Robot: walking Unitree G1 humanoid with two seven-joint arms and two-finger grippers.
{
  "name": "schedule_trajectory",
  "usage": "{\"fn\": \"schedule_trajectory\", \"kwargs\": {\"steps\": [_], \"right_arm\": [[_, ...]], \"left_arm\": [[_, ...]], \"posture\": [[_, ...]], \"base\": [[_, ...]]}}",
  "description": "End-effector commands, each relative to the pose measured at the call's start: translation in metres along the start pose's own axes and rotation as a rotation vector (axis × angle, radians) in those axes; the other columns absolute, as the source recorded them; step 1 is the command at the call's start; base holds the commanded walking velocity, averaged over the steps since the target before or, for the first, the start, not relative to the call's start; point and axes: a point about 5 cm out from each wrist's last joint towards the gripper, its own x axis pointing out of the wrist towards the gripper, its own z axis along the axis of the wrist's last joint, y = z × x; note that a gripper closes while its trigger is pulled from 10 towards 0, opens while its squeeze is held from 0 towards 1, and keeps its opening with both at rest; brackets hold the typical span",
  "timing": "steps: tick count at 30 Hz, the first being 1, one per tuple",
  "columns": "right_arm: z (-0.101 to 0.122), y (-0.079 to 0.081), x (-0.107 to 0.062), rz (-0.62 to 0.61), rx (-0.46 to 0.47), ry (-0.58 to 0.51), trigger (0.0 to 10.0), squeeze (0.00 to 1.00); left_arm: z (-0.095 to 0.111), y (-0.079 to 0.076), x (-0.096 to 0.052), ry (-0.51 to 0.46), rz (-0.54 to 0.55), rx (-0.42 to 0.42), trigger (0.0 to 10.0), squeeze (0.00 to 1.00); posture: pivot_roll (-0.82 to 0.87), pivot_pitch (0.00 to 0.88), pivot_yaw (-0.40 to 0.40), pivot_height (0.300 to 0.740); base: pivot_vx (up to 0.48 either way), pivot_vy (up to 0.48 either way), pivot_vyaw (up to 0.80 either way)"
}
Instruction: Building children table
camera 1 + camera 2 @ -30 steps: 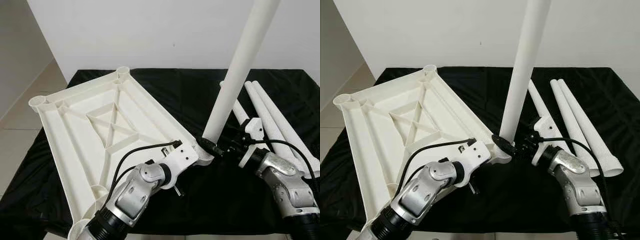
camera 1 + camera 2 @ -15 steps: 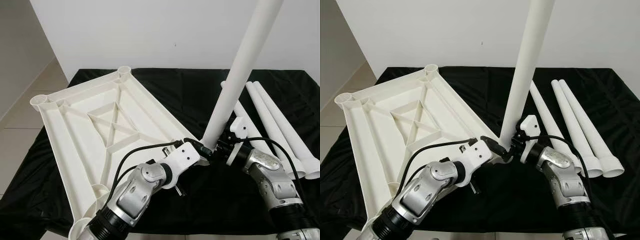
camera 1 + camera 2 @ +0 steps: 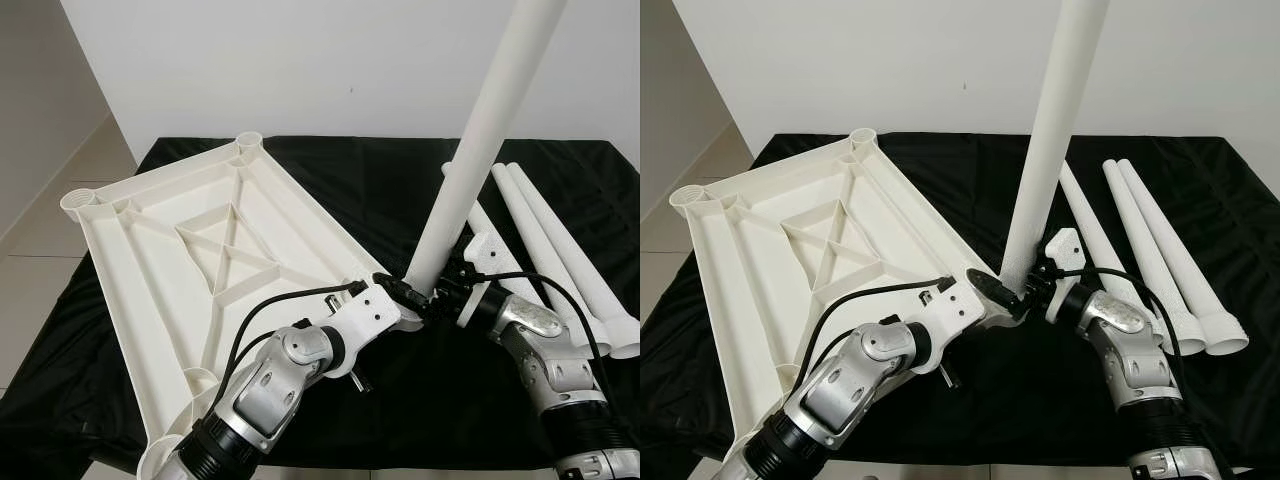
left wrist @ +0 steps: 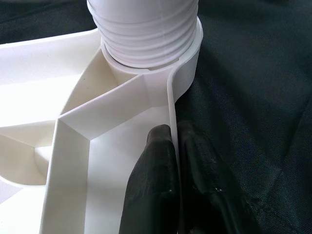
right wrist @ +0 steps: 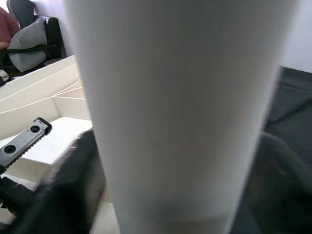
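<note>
The white table top [image 3: 160, 260] lies upside down on the black cloth, ribs up. One white leg [image 3: 480, 130] stands nearly upright in the near right corner socket [image 4: 187, 63]; its threaded end [image 4: 146, 34] sits in the ring. My left gripper [image 3: 393, 292] is shut on the table top's rim just beside that socket, one finger [image 4: 156, 170] inside the wall and one outside. My right gripper [image 3: 437, 290] is shut on the leg's lowest part from the right. In the right wrist view the leg [image 5: 180, 97] is close up, with a dark finger [image 5: 73, 185] at its side.
Three spare white legs [image 3: 560, 250] lie side by side on the cloth at the right. The cloth-covered table [image 3: 330, 170] stands against a white wall, with tiled floor [image 3: 40, 230] to its left. A person in red and a chair [image 5: 29, 34] are in the background.
My right wrist has swung in leftward, closer to the leg's foot. The leg stays upright at the corner socket. The left gripper keeps its hold on the rim.
</note>
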Motion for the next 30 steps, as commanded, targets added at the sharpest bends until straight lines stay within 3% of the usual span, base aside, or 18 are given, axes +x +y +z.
{"fn": "schedule_trajectory", "kwargs": {"steps": [1,9,10,11,22,23,24,25,26,30], "right_arm": [[0.0000,-0.0019,-0.0016,0.014,-0.020,0.014,4.4,0.00],[-0.0032,-0.0038,-0.0029,0.024,-0.028,0.033,4.9,0.00],[-0.0040,-0.0034,-0.0028,0.033,-0.029,0.038,7.0,0.00],[-0.0046,-0.0031,-0.0027,0.039,-0.030,0.041,10.0,0.00],[-0.0070,-0.0040,-0.0047,0.064,-0.037,0.066,10.0,0.00],[-0.0073,-0.0029,-0.0045,0.064,-0.033,0.065,8.4,0.00],[-0.0074,-0.0015,-0.0040,0.053,-0.030,0.061,9.1,0.00],[-0.0074,-0.0015,-0.0040,0.053,-0.030,0.061,9.1,0.00],[-0.0070,0.0002,-0.0031,0.039,-0.022,0.050,10.0,0.00],[-0.0055,0.0034,-0.0009,0.014,-0.009,0.028,10.0,0.00]], "left_arm": [[-0.0077,-0.0045,0.0014,0.013,-0.016,-0.002,10.0,0.00],[-0.0081,-0.0047,0.0010,0.015,-0.016,-0.001,10.0,0.00],[-0.0080,-0.0049,0.0011,0.016,-0.016,-0.002,10.0,0.00],[-0.0079,-0.0051,0.0011,0.015,-0.015,-0.002,10.0,0.00],[-0.0084,-0.0067,0.0007,0.015,-0.016,-0.002,10.0,0.00],[-0.0084,-0.0070,0.0007,0.015,-0.017,-0.003,10.0,0.00],[-0.0085,-0.0076,0.0007,0.016,-0.017,-0.003,10.0,0.00],[-0.0085,-0.0076,0.0007,0.016,-0.017,-0.003,10.0,0.00],[-0.0085,-0.0082,0.0008,0.015,-0.017,-0.004,10.0,0.00],[-0.0085,-0.0087,0.0008,0.015,-0.016,-0.005,10.0,0.00]], "posture": [[-0.10,0.086,0.035,0.740],[-0.10,0.086,0.035,0.740],[-0.10,0.083,0.029,0.740],[-0.10,0.083,0.029,0.740],[-0.10,0.078,0.026,0.740],[-0.10,0.077,0.025,0.740],[-0.10,0.076,0.021,0.740],[-0.10,0.076,0.021,0.740],[-0.10,0.076,0.017,0.740],[-0.10,0.074,0.013,0.740]], "base": [[0.000,0.000,0.00],[0.000,0.000,0.00],[0.000,0.000,0.00],[0.000,0.000,0.00],[0.000,0.000,0.00],[0.000,0.000,0.00],[0.000,0.000,0.00],[0.000,0.000,0.00],[0.000,0.000,0.00],[0.000,0.000,0.00]]}}
